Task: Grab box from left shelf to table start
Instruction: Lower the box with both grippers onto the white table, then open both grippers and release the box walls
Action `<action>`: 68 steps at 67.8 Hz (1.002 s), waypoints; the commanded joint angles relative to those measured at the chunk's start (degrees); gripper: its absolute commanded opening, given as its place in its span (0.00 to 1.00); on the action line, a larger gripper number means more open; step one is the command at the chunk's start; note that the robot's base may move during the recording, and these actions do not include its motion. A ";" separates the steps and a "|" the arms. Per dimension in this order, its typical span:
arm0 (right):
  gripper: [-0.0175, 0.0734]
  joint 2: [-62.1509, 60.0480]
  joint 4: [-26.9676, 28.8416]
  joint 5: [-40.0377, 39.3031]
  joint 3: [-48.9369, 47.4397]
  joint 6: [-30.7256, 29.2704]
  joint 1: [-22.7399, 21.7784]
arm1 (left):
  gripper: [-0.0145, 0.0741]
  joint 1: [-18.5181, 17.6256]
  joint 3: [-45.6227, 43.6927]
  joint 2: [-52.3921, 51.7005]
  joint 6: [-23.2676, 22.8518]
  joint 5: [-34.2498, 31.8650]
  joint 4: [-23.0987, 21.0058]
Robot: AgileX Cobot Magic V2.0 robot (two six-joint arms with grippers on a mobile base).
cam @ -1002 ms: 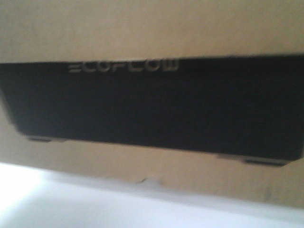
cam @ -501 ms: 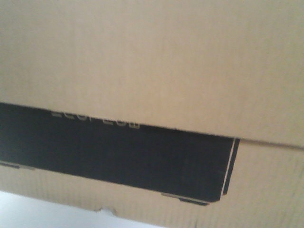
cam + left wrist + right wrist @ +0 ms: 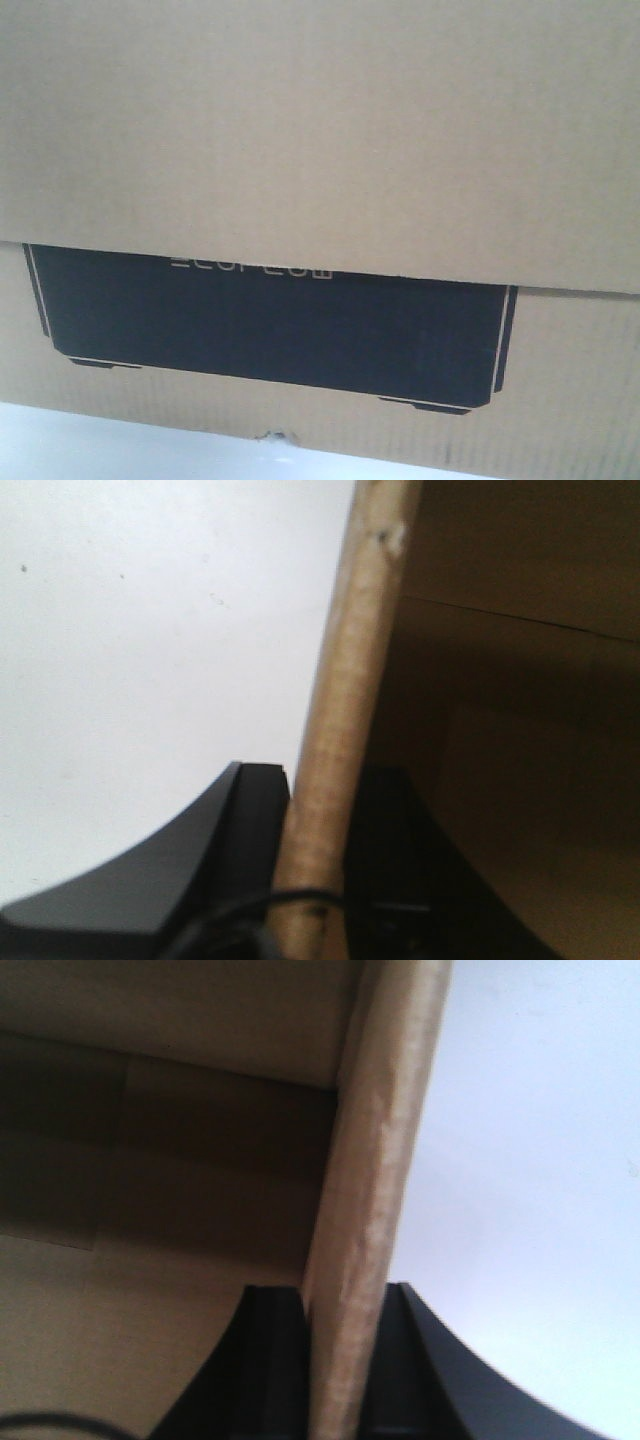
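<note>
The brown cardboard box point(image 3: 330, 130) fills the front view, its black printed rectangle with pale lettering low in the frame. Below it a strip of the white table point(image 3: 110, 450) shows. In the left wrist view my left gripper point(image 3: 322, 800) is shut on the box's upright cardboard wall point(image 3: 350, 670), one black finger on each side. In the right wrist view my right gripper point(image 3: 345, 1305) is shut on the box's other wall point(image 3: 375, 1160) in the same way. The white table lies beyond each wall, in the left wrist view point(image 3: 150, 630) and the right wrist view point(image 3: 530, 1160). The left shelf is out of view.
The box's dark inside shows beside each gripped wall, in the left wrist view point(image 3: 520, 730) and the right wrist view point(image 3: 160, 1160). Nothing else shows.
In the front view the box has shifted: the black rectangle dropped lower in the frame, then moved right and levelled, so both its ends show. The white strip below has narrowed.
</note>
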 commanded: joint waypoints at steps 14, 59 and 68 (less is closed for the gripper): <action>0.54 -1.13 0.84 -1.61 -1.61 -0.45 -0.03 | 0.67 0.09 -2.03 -2.26 2.30 -0.36 -5.26; 0.88 -8.36 -2.33 0.38 -10.17 0.55 -0.03 | 0.75 0.09 -9.15 -9.27 6.50 5.30 1.42; 0.86 -14.53 -3.83 -2.00 -10.32 0.55 -0.03 | 0.66 0.09 -9.27 -15.10 6.50 5.28 2.69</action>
